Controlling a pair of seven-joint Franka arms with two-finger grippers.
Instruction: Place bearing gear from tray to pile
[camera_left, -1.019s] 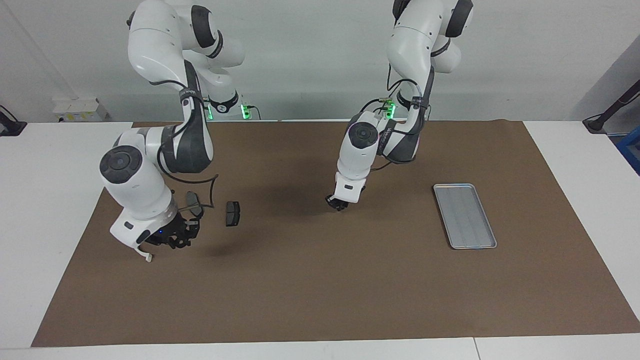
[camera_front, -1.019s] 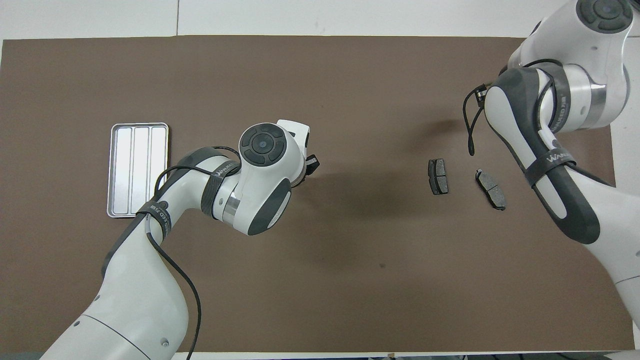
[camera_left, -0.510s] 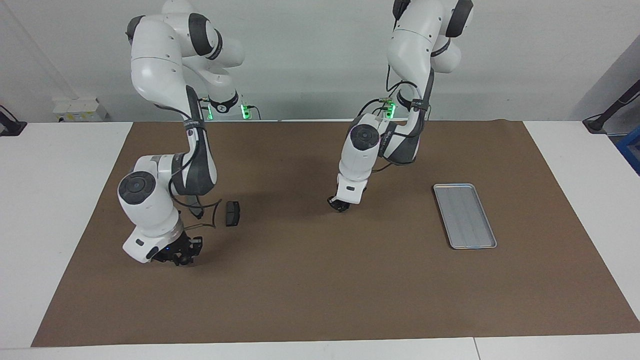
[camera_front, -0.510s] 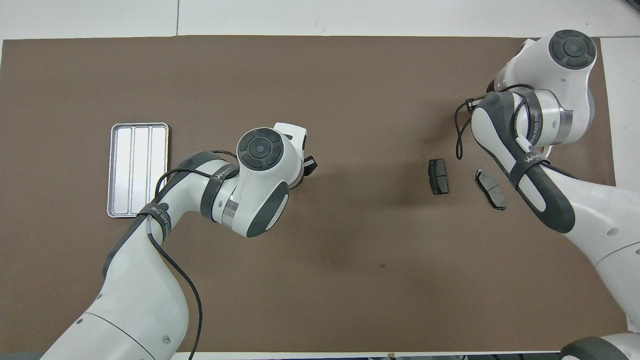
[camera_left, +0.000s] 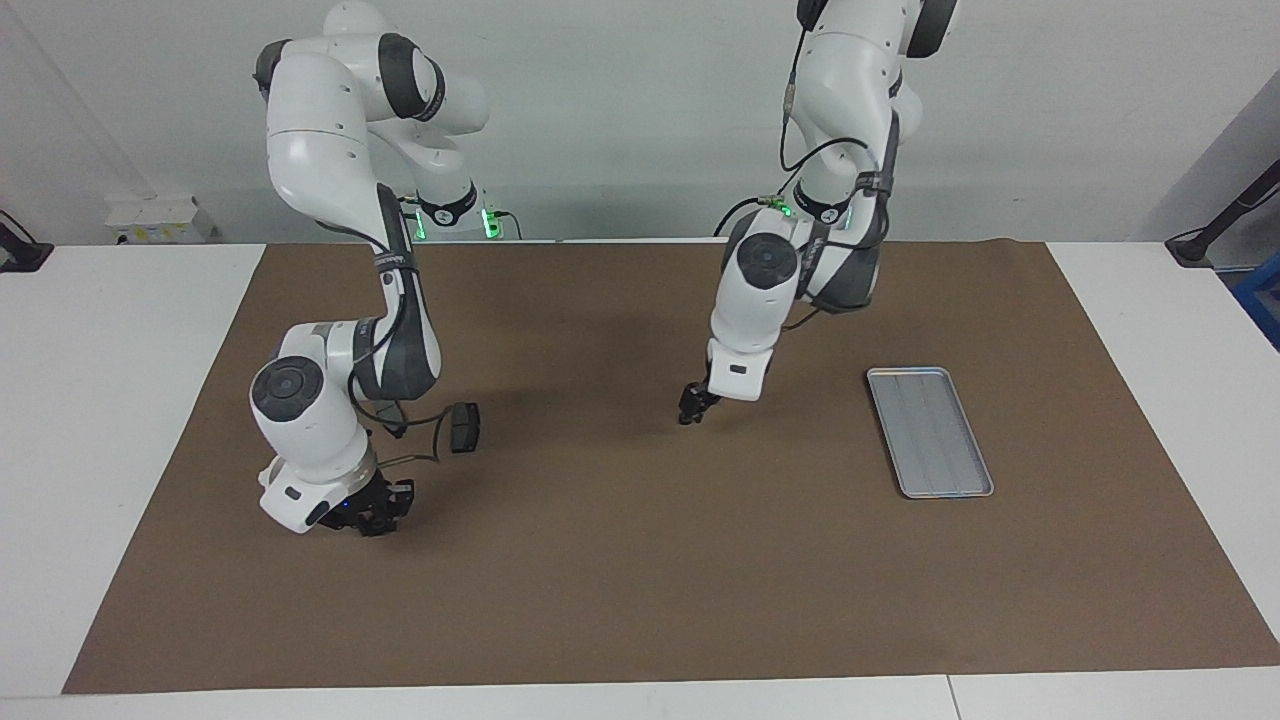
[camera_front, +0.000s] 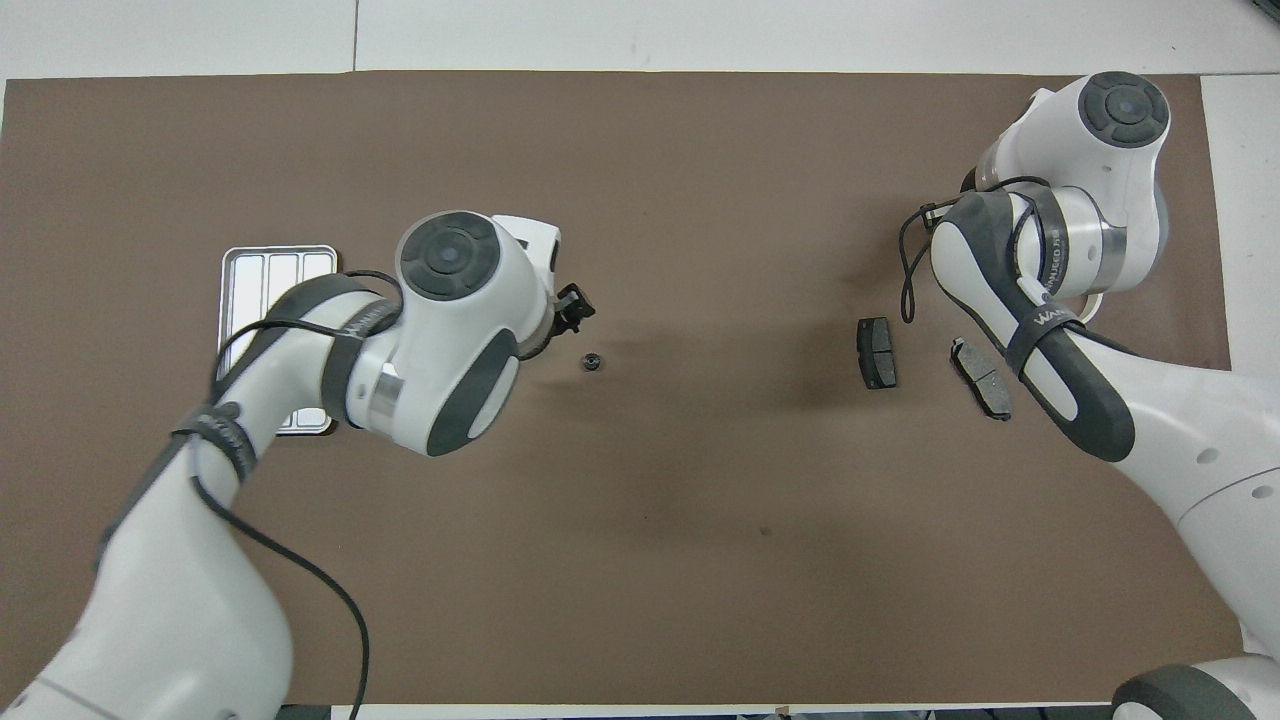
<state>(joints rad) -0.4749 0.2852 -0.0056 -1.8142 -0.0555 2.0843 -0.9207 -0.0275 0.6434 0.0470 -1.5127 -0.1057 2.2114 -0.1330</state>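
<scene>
The bearing gear (camera_front: 591, 362), a small dark ring, lies loose on the brown mat mid-table, between the tray and the pile. My left gripper (camera_front: 575, 308) hangs open just beside it, a little above the mat (camera_left: 690, 408), holding nothing. The silver tray (camera_left: 930, 430) sits at the left arm's end of the table; in the overhead view the left arm covers part of the tray (camera_front: 270, 268). Two dark brake-pad pieces (camera_front: 877, 352) (camera_front: 980, 377) of the pile lie at the right arm's end. My right gripper (camera_left: 375, 515) is low over the mat beside the pile.
The brown mat (camera_left: 640, 600) covers most of the white table. One pad (camera_left: 463, 427) lies just beside the right arm's forearm. The right arm's wrist (camera_front: 1060, 240) hides the mat under it in the overhead view.
My left gripper has opened, let the bearing gear down on the mat, and drawn back toward the tray. The right arm's hand has shifted slightly and sunk lower beside the pile.
</scene>
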